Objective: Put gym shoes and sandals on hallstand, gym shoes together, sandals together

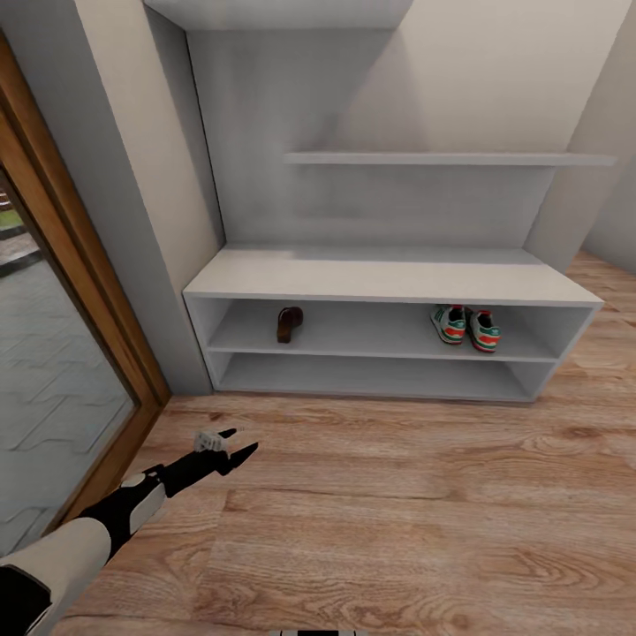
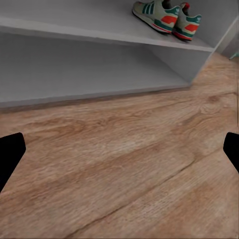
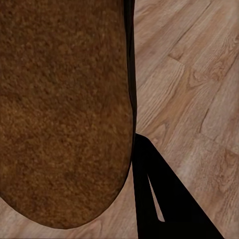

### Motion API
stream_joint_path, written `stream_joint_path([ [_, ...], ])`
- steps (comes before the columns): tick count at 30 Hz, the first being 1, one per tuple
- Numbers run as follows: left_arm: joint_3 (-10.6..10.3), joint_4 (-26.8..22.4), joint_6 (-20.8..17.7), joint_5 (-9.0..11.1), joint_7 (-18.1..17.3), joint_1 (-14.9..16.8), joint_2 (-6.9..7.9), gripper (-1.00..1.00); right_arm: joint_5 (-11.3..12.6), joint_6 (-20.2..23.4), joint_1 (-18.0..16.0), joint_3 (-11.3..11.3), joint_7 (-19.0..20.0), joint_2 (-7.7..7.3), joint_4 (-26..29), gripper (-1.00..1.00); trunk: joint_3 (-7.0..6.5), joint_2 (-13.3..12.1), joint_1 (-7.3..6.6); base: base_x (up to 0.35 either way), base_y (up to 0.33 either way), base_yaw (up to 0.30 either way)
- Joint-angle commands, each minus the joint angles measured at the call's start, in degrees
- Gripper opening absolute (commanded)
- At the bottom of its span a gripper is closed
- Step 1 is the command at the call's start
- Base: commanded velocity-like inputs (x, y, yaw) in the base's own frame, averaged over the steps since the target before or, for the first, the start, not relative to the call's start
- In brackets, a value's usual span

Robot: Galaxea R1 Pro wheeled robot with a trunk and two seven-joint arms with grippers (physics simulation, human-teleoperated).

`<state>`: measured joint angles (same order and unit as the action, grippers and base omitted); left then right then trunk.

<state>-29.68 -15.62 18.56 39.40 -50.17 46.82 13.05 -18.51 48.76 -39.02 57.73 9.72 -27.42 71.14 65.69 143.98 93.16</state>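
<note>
Wood-plank corridor floor (image 1: 424, 512), left gripper (image 1: 231, 449) spread empty, right gripper (image 3: 149, 194) apparently clamping sandal (image 3: 59, 109) against its finger.

your two gym shoes (image 1: 465, 327) are sitting side by side, touching, on the upper open tier of the shoe rack (image 1: 389, 284), toward its right end. white with green stripes and red bits, both upright. one sandal (image 1: 289, 323), dark brown, is on that same tier toward the left end, well apart from the sneakers. the other sandal (image 3: 62, 109) is close up at your right wrist camera, its tan-brown footbed facing the lens, over the wood floor (image 1: 397, 503). the rack is pale grey, its lower tier bare.
</note>
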Motion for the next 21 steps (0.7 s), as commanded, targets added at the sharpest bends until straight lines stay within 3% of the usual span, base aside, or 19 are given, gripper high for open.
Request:
stream_joint_path([
  [1,-0.5,0.0,0.3,0.5,-0.2,0.0,0.13,1.00,-0.4,0.3,-0.1,0.1,0.4,0.00,0.1,-1.00,0.05,0.0,-0.01,0.000,0.000,0.000],
  [4,-0.4,0.6,0.3,1.0,-0.6,0.0,0.51,1.00,-0.4,0.3,-0.1,0.0,0.4,0.00,0.1,-1.00,0.05,0.0,-0.01,0.000,0.000,0.000],
  [7,-0.3,1.2,0.3,3.9,-0.7,0.0,0.85,1.00,-0.3,0.4,-0.1,0.0,0.6,0.05,0.0,-1.00,0.05,0.0,-0.01,0.000,0.000,0.000],
  [9,-0.3,1.2,0.3,4.3,-0.7,0.0,0.84,1.00,-0.3,0.3,-0.1,0.0,0.7,0.38,-0.2,-1.00,0.05,0.0,-0.01,0.000,0.000,0.000],
  [10,-0.3,1.2,0.3,4.6,-0.6,0.0,0.84,1.00,-0.3,0.3,-0.1,-0.2,0.7,1.69,-0.8,-1.00,0.05,0.0,-0.01,0.000,0.000,0.000],
  [12,-0.3,1.2,0.3,4.9,-0.6,0.0,0.83,1.00,-0.4,0.2,-0.1,-1.2,0.7,6.42,-2.7,-1.00,0.05,0.0,-0.01,0.000,0.000,0.000],
  [13,-0.3,1.2,0.3,5.0,-0.6,0.0,0.83,1.00,-0.4,0.2,-0.1,-2.4,0.7,7.89,-3.1,-1.00,0.05,0.0,-0.01,0.000,0.000,0.000],
  [14,-0.3,1.2,0.3,5.0,-0.6,0.0,0.82,1.00,-0.4,0.1,-0.1,-4.6,0.7,10.23,-3.6,-1.00,0.05,0.0,-0.01,0.000,0.000,0.000],
  [16,-0.3,1.2,0.3,5.0,-0.6,0.0,0.82,1.00,-0.3,0.1,-0.1,-7.9,0.7,12.40,-4.1,-1.00,0.05,0.0,-0.01,0.000,0.000,0.000],
  [17,-0.3,1.2,0.3,5.0,-0.6,0.0,0.83,1.00,-0.2,-0.3,-0.1,-13.8,0.7,15.10,-4.9,-1.00,0.05,0.0,-0.01,0.000,0.000,0.000],
  [18,-0.3,1.2,0.2,5.1,-0.7,0.0,0.83,1.00,-0.1,-0.5,-0.1,-15.8,0.7,15.83,-5.3,-1.00,0.05,0.0,-0.01,0.000,0.000,0.000],
  [19,-0.3,1.2,0.2,5.1,-0.7,0.0,0.83,1.00,0.0,-0.9,-0.1,-19.6,0.7,17.03,-6.1,-1.00,0.05,0.0,-0.01,0.000,0.000,0.000],
  [20,-0.3,1.2,0.2,5.1,-0.7,0.0,0.83,1.00,0.0,-1.0,-0.1,-21.5,0.7,17.55,-6.7,-1.00,0.05,0.0,-0.01,0.000,0.000,0.000],
  [21,-0.3,1.2,0.2,5.0,-0.7,0.0,0.80,1.00,0.1,-1.2,-0.1,-25.2,0.7,18.57,-8.0,-1.00,0.05,0.0,-0.01,0.000,0.000,0.000],
])
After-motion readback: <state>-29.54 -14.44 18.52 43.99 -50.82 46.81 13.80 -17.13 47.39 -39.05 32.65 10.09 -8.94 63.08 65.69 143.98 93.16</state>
